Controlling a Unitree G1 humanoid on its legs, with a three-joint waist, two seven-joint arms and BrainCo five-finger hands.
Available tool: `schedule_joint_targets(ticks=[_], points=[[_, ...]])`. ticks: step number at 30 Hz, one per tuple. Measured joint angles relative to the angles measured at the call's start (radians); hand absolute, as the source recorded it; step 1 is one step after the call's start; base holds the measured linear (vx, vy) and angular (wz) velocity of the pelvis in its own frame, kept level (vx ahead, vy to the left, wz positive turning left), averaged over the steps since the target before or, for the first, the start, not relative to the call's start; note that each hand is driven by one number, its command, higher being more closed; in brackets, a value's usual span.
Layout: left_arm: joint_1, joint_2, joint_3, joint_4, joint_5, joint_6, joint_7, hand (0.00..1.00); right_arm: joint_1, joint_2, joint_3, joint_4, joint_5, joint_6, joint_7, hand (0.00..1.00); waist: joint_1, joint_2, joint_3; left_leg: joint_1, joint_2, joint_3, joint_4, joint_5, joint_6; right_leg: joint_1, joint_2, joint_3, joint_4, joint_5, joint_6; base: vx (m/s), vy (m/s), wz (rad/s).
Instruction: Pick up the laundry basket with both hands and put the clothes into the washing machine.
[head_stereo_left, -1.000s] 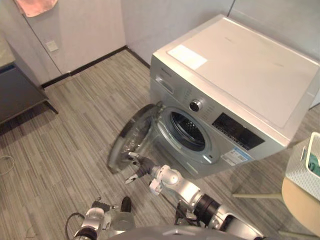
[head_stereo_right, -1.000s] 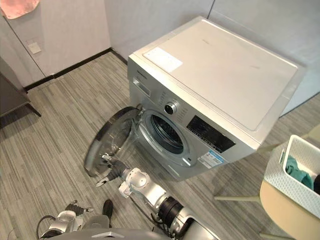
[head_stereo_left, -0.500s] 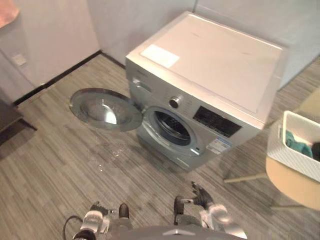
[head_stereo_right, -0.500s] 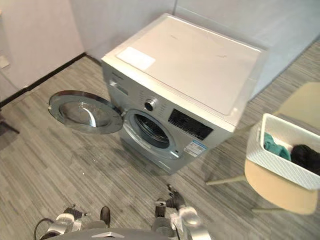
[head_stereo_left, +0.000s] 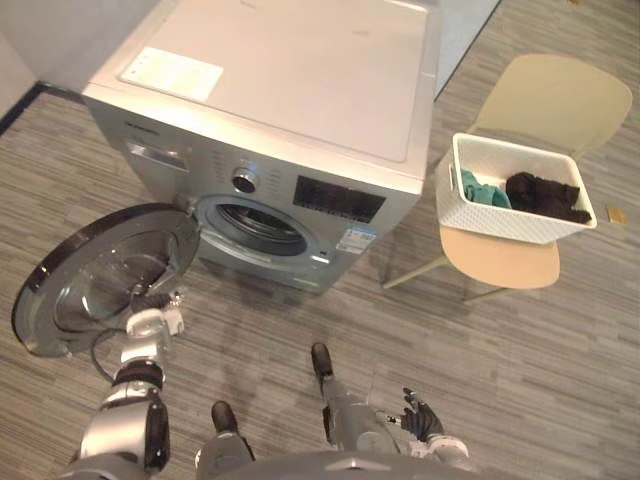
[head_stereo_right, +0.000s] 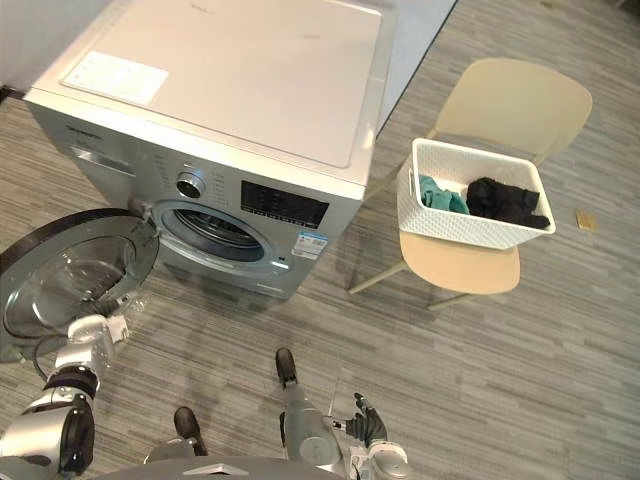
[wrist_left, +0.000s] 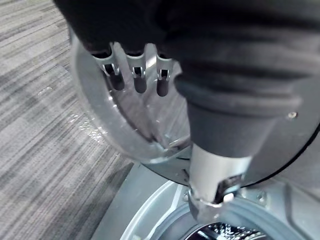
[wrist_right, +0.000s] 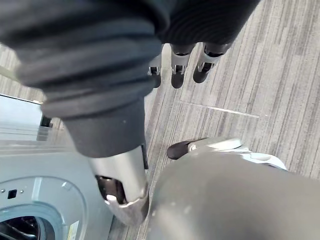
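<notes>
The white laundry basket (head_stereo_left: 515, 190) stands on a beige chair (head_stereo_left: 500, 258) to the right of the washing machine (head_stereo_left: 270, 110). It holds teal clothes (head_stereo_right: 436, 194) and black clothes (head_stereo_right: 505, 200). The machine's round door (head_stereo_left: 105, 275) hangs wide open to the left of the drum opening (head_stereo_left: 255, 228). My left hand (head_stereo_left: 152, 310) is open, with its fingers (wrist_left: 135, 75) straight just in front of the door glass (wrist_left: 125, 132). Low over the floor and far from the basket, my right hand (head_stereo_left: 425, 418) is open, its fingers (wrist_right: 177, 65) relaxed and holding nothing.
Striped grey floor (head_stereo_left: 560, 360) spreads out in front of the machine and the chair. A pale wall panel (head_stereo_left: 465, 25) stands behind the machine. A small tan scrap (head_stereo_left: 615, 214) lies on the floor to the right of the chair.
The camera has swung right, bringing basket and chair fully into view. The right hand has drawn back from the door, which swung wide open. My left hand has come up beside the door.
</notes>
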Motion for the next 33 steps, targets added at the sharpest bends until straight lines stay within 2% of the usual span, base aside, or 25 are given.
schedule_joint_targets(ticks=[3,7,17,22,26,29,32,33], points=[[-0.008,0.02,0.029,0.035,0.001,0.006,0.013,0.0,-0.002,0.017,0.002,0.0,0.0,-0.018,0.002,0.0,0.008,-0.012,0.01,-0.005,0.006,0.015,0.014,-0.014,0.0,-0.008,0.006,0.015,0.004,0.001,0.0,0.02,-0.01,-0.14],[-0.018,-0.001,0.05,0.075,0.001,0.039,0.009,0.0,-0.005,0.019,0.002,0.0,0.0,-0.019,0.008,0.0,0.0,-0.016,0.014,-0.028,0.006,0.017,0.034,-0.027,0.002,-0.025,0.004,0.018,0.005,0.005,0.001,0.01,-0.005,-0.06],[-0.024,0.011,0.095,0.1,0.003,0.059,0.008,0.0,-0.009,0.018,0.002,-0.002,0.003,-0.018,0.011,0.0,0.008,-0.023,0.053,-0.031,0.008,-0.013,0.069,-0.041,0.006,0.003,-0.005,-0.009,0.005,0.003,-0.003,-0.02,-0.01,0.07],[0.026,0.004,0.107,0.1,0.005,0.063,0.008,0.0,-0.008,0.017,0.002,0.0,0.016,-0.013,0.013,0.0,0.014,-0.024,0.054,-0.029,0.006,-0.033,0.076,-0.043,0.007,0.02,-0.013,-0.031,0.004,-0.003,-0.006,-0.03,-0.015,0.12],[0.096,-0.063,0.073,0.093,0.005,0.057,0.01,0.0,-0.014,0.017,-0.008,0.034,0.016,-0.015,0.011,0.0,0.026,-0.019,0.056,0.001,0.006,-0.065,0.073,-0.043,0.007,0.069,-0.017,-0.063,0.004,-0.017,-0.005,0.0,-0.007,0.23],[0.183,-0.125,0.022,0.071,0.004,0.047,0.011,0.0,-0.064,0.019,-0.049,0.139,0.017,-0.016,0.007,0.0,0.043,-0.017,0.056,0.007,0.001,-0.083,0.073,-0.043,0.008,0.085,-0.024,-0.083,0.003,-0.021,-0.004,-0.01,0.005,0.21],[0.295,-0.184,-0.057,0.054,0.015,0.037,-0.009,0.0,-0.134,0.018,-0.172,0.324,0.017,-0.016,-0.021,0.0,0.061,0.009,0.049,0.022,-0.009,-0.102,0.062,-0.04,0.013,0.111,-0.035,-0.103,0.004,-0.03,0.004,-0.01,0.009,0.24],[0.346,-0.203,-0.092,0.049,0.031,0.035,-0.025,0.0,-0.148,0.01,-0.227,0.406,0.016,-0.013,-0.036,0.0,0.067,0.029,0.034,0.031,-0.013,-0.116,0.055,-0.039,0.014,0.127,-0.04,-0.118,0.004,-0.038,0.008,0.02,0.014,0.39]])
